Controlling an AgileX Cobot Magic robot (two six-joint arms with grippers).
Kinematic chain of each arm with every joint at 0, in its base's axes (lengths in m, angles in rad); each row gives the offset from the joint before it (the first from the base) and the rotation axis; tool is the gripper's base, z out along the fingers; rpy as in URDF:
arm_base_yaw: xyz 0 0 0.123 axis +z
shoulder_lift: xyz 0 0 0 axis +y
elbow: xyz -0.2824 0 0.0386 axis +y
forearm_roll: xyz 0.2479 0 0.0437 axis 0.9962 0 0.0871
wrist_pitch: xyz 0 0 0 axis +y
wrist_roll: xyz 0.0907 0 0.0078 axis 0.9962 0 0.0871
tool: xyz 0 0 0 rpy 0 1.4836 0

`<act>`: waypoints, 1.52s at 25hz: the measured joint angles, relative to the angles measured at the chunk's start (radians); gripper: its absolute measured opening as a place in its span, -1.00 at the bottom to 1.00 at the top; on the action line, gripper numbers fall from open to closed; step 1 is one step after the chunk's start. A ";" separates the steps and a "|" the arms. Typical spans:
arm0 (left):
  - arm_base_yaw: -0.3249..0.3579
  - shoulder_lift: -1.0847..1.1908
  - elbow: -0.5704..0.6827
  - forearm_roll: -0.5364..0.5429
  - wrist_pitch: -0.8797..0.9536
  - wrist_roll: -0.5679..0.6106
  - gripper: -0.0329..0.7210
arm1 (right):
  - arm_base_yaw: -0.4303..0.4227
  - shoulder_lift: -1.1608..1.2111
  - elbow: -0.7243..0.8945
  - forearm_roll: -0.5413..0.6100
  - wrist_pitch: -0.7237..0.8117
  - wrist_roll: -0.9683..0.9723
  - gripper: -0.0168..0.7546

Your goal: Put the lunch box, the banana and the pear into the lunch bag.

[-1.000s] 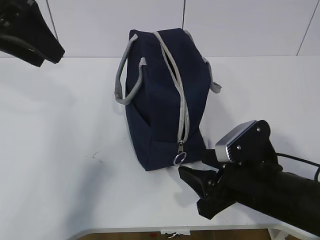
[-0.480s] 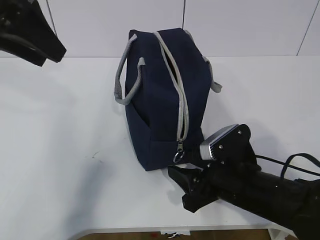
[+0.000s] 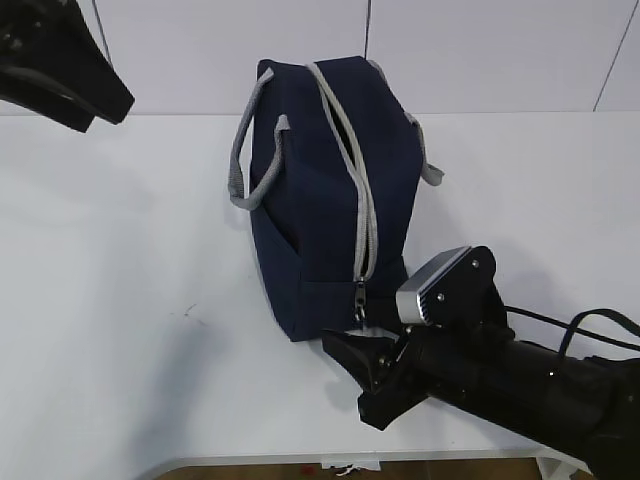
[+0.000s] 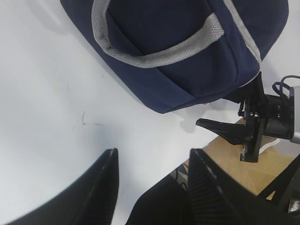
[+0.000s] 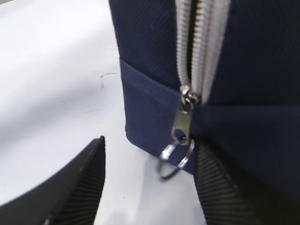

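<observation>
With the lunch bag [image 3: 325,190] standing on the surface [image 3: 120,300], the right hand [image 5: 150,187], fingers spread, should centre on the ring pull [image 5: 176,158] before pinching

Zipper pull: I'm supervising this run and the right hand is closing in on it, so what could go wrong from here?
1. The ring pull is thin and hangs loose between the open right hand; the fingers could shut beside it.
2. The bag stands unheld, with the left hand open and away from it, so a pull could drag or tip it.
</observation>
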 joint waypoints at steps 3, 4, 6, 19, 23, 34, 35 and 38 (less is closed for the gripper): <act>0.000 0.000 0.000 0.000 0.000 0.000 0.06 | 0.000 0.000 0.000 0.000 0.000 0.000 0.25; 0.000 0.000 0.000 0.000 0.000 0.000 0.06 | 0.000 0.000 0.000 0.000 0.000 0.000 0.25; 0.000 0.000 0.000 0.000 0.000 0.000 0.06 | 0.000 0.000 0.000 0.000 0.000 0.010 0.25; 0.000 0.000 0.000 0.000 0.000 0.000 0.06 | 0.000 0.000 0.000 0.027 -0.002 0.017 0.25; 0.000 0.000 0.000 0.000 0.000 0.000 0.06 | 0.000 0.000 0.000 0.030 -0.004 0.017 0.10; 0.000 0.000 0.000 0.000 0.000 0.000 0.06 | 0.000 0.002 0.000 0.070 -0.005 0.017 -0.08; 0.000 0.000 0.000 0.000 0.000 0.000 0.06 | 0.000 0.002 0.000 0.072 -0.005 0.017 -0.08; 0.000 0.000 0.000 0.000 0.000 0.000 0.06 | 0.000 0.002 0.000 0.077 -0.005 0.017 -0.13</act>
